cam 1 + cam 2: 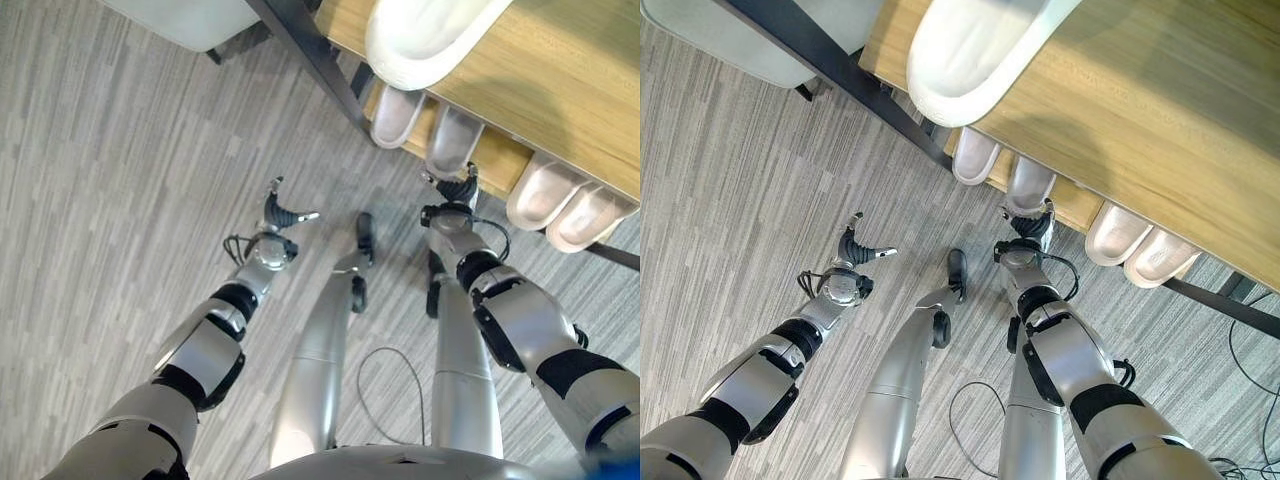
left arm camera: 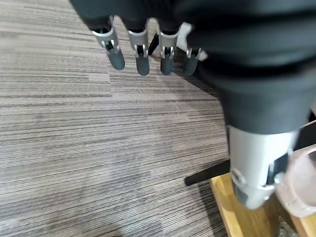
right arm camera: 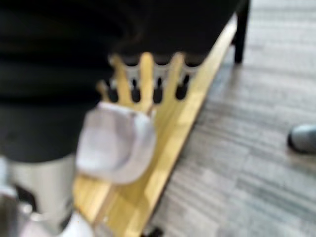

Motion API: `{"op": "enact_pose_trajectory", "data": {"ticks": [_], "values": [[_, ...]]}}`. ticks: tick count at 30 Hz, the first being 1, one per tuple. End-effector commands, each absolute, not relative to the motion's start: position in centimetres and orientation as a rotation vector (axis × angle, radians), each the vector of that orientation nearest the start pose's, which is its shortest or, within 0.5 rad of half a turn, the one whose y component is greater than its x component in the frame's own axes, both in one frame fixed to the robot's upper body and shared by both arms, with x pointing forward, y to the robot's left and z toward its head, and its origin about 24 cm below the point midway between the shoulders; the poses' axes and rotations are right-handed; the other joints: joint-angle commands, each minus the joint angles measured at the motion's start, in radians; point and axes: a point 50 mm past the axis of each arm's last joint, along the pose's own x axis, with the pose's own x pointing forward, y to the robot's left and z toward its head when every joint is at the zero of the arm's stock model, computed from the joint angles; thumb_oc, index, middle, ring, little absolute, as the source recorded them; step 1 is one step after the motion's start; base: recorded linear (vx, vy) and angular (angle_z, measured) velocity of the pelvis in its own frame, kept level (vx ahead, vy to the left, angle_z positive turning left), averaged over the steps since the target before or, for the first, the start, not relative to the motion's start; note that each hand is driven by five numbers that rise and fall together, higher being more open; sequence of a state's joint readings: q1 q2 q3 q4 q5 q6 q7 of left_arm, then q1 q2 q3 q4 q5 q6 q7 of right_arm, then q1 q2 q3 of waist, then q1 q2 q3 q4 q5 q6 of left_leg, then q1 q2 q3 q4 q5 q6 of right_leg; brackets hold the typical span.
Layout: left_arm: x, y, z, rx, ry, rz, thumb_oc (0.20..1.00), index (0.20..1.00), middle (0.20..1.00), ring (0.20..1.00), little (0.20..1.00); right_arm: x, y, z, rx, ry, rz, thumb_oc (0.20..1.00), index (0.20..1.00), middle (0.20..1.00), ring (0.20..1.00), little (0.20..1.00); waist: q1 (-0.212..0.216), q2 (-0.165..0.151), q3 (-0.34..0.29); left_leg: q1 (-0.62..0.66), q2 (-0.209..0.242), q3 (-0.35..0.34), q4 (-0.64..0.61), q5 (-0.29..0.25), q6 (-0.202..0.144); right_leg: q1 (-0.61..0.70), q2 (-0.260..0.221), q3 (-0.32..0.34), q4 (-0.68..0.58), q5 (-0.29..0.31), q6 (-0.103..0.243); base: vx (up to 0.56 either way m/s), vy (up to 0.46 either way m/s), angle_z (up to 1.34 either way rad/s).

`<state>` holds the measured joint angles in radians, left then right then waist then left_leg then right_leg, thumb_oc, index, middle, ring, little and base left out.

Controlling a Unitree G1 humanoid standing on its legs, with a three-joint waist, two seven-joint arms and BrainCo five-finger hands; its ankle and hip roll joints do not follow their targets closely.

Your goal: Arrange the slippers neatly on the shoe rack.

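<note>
Reaching toward the lower shelf of the wooden shoe rack (image 1: 560, 90), the right hand (image 1: 455, 190) is sitting at the heel of a pale slipper (image 1: 452, 140) that is lying on that shelf. In the right wrist view the slipper (image 3: 116, 148) is showing just beside the thumb, with the fingers (image 3: 157, 94) spread over the shelf's wooden edge (image 3: 173, 148); whether they are closing on the slipper or only touching it I cannot tell. Another pale slipper (image 1: 398, 115) is lying just beside it on the same shelf, toward the robot's left, and two more (image 1: 545, 190) (image 1: 590, 215) are resting side by side farther to the right, well apart from the first two. A larger white slipper (image 1: 430, 35) is lying on the top board of the rack, its rounded end hanging over the front edge. The rack's dark metal frame (image 1: 310, 50) is running diagonally along its left end.

The left hand (image 1: 283, 212) is hanging over the grey striped floor (image 1: 120, 180), apart from the rack, its fingers (image 2: 140, 57) straight and relaxed and holding nothing. A pale grey object (image 1: 190, 20) is standing on the floor beyond the rack's left end.
</note>
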<state>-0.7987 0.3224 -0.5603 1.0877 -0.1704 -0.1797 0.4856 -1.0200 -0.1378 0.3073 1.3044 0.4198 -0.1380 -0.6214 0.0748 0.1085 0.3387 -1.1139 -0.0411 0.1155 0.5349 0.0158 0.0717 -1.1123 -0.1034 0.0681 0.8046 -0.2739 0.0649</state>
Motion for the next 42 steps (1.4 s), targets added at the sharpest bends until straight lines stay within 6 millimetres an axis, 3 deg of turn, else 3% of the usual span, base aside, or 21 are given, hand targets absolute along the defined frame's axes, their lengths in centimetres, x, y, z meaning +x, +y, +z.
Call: {"op": "enact_pose_trajectory", "data": {"ticks": [1, 14, 25, 28, 30, 34, 39, 40, 42], "values": [[37.9, 19.3, 7.2, 0.658, 0.028, 0.265, 1.0, 1.0, 1.0, 1.0, 1.0, 40.4, -13.6, 11.1, -0.112, 0.08, -0.401, 1.0, 1.0, 1.0, 1.0, 1.0, 0.008, 0.029, 0.021, -0.022, 0.039, -0.063, 0.021, -0.141, -0.06, 0.074, -0.033, -0.006, -0.025, 0.032, 0.026, 0.0, 0.0, 0.0], [37.8, 19.8, 7.0, 0.654, 0.039, 0.267, 1.0, 1.0, 1.0, 1.0, 1.0, 40.6, -13.1, 11.4, -0.063, 0.077, -0.366, 1.0, 1.0, 1.0, 1.0, 1.0, 0.013, 0.026, 0.013, -0.027, 0.037, -0.061, 0.016, -0.136, -0.061, 0.064, -0.029, -0.01, -0.024, 0.033, 0.023, 0.0, 0.0, 0.0], [37.4, 20.1, 6.2, 0.633, 0.069, 0.275, 1.0, 1.0, 1.0, 1.0, 1.0, 40.1, -13.2, 10.2, -0.092, 0.096, -0.361, 1.0, 1.0, 1.0, 1.0, 1.0, 0.005, 0.016, 0.005, -0.021, 0.046, -0.059, 0.022, -0.139, -0.059, 0.068, -0.023, -0.008, -0.022, 0.032, 0.02, 0.0, 0.0, 0.0], [37.0, 20.2, 5.5, 0.627, 0.091, 0.274, 1.0, 1.0, 1.0, 1.0, 1.0, 39.3, -13.7, 8.1, -0.104, 0.157, -0.377, 1.0, 1.0, 1.0, 1.0, 1.0, 0.001, 0.009, 0.004, -0.006, 0.052, -0.059, 0.027, -0.141, -0.06, 0.084, -0.02, -0.006, -0.026, 0.031, 0.018, 0.0, -0.008, -0.01], [36.6, 20.2, 4.8, 0.607, 0.109, 0.273, 1.0, 1.0, 1.0, 1.0, 1.0, 38.0, -14.5, 5.3, -0.133, 0.247, -0.404, 1.0, 1.0, 1.0, 1.0, 1.0, -0.002, 0.009, -0.002, 0.029, 0.056, -0.059, 0.018, -0.143, -0.06, 0.119, -0.021, -0.009, -0.042, 0.027, 0.015, 0.0, 0.0, 0.0], [35.7, 20.4, 3.5, 0.573, 0.139, 0.267, 1.0, 1.0, 1.0, 1.0, 1.0, 36.1, -15.7, 2.0, -0.168, 0.34, -0.43, 1.0, 1.0, 1.0, 1.0, 1.0, -0.01, 0.006, -0.019, 0.086, 0.056, -0.056, -0.014, -0.141, -0.059, 0.173, -0.019, -0.016, -0.076, 0.03, 0.015, 0.0, -0.001, -0.01], [34.3, 20.3, 1.5, 0.511, 0.19, 0.253, 1.0, 1.0, 1.0, 1.0, 1.0, 31.9, -17.5, -3.4, -0.236, 0.513, -0.445, 1.0, 1.0, 1.0, 1.0, 1.0, -0.024, -0.004, -0.045, 0.171, 0.06, -0.053, -0.048, -0.137, -0.063, 0.264, -0.016, -0.023, -0.132, 0.035, 0.015, -0.01, -0.007, -0.06], [34.2, 20.3, 1.4, 0.511, 0.191, 0.252, 1.0, 1.0, 1.0, 1.0, 1.0, 31.9, -17.6, -3.5, -0.237, 0.515, -0.445, 1.0, 1.0, 1.0, 1.0, 1.0, -0.024, -0.004, -0.045, 0.174, 0.06, -0.053, -0.049, -0.136, -0.063, 0.266, -0.016, -0.023, -0.134, 0.035, 0.015, 0.01, -0.012, -0.03], [33.3, 20.1, 0.1, 0.471, 0.229, 0.242, 1.0, 1.0, 1.0, 1.0, 1.0, 28.5, -18.3, -6.8, -0.282, 0.64, -0.438, 1.0, 1.0, 1.0, 1.0, 1.0, -0.035, -0.015, -0.065, 0.23, 0.057, -0.056, -0.073, -0.134, -0.068, 0.327, -0.018, -0.028, -0.171, 0.039, 0.017, 0.01, -0.033, -0.03]]}}
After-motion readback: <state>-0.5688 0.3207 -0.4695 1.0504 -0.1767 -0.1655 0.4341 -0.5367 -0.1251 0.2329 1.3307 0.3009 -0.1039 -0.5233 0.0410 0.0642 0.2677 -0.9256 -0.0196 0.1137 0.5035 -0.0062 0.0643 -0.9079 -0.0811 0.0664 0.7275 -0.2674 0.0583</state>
